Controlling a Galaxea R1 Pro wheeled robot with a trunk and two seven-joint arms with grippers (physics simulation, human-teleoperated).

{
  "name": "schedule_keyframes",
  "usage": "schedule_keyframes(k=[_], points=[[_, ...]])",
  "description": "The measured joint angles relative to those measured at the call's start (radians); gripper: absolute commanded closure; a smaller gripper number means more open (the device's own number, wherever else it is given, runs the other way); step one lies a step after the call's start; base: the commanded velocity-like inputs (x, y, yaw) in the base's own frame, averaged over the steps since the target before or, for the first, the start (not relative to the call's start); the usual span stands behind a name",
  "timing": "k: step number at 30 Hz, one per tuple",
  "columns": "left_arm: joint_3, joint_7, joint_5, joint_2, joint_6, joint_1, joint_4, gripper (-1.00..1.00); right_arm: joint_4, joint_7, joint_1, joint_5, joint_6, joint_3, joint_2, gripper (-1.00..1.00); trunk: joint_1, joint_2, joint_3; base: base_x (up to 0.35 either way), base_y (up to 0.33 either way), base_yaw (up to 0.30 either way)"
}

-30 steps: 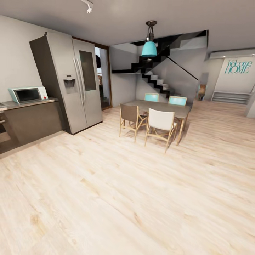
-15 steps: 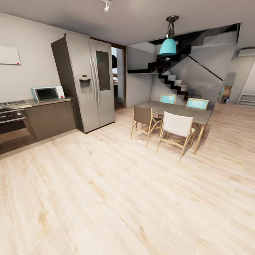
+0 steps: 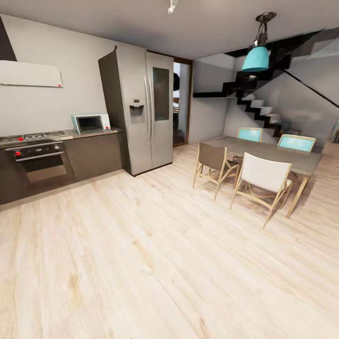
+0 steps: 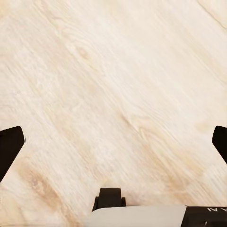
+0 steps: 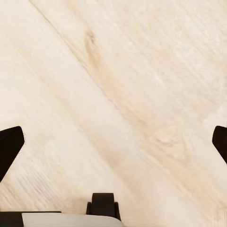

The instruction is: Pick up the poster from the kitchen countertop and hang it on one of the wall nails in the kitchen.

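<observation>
The poster is out of view. A stretch of the kitchen countertop (image 3: 112,131) runs along the left wall over dark cabinet fronts, carrying a microwave (image 3: 90,123) and a hob. In the left wrist view my left gripper (image 4: 113,142) hangs open over bare pale wood floor, its dark fingertips (image 4: 9,147) far apart with nothing between them. My right gripper (image 5: 113,142) is likewise open above the floor, fingertips (image 5: 9,147) spread wide and empty.
A tall steel fridge (image 3: 146,108) stands at the counter's right end, with a built-in oven (image 3: 40,162) and a hood (image 3: 30,74) further left. A dining table (image 3: 278,153) with several chairs (image 3: 261,176) stands at the right, stairs (image 3: 254,106) behind. Wood floor (image 3: 155,263) stretches ahead.
The whole head view has swung left, so the camera has turned. The oven, hob and hood have come into the picture and the table has slid right.
</observation>
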State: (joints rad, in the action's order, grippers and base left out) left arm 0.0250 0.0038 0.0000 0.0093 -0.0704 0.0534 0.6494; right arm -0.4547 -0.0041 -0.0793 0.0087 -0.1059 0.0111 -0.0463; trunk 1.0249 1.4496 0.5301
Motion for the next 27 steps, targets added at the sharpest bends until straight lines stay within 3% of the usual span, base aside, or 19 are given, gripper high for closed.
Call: schedule_keyframes(k=[27], points=[[0.000, 0.000, 0.000, 0.000, 0.000, 0.000, 0.000, -1.00, 0.001, 0.001, 0.000, 0.000, 0.001, 0.000, 0.001, -1.00, 0.000, 0.000, 0.000, 0.014, -0.010, 0.278]])
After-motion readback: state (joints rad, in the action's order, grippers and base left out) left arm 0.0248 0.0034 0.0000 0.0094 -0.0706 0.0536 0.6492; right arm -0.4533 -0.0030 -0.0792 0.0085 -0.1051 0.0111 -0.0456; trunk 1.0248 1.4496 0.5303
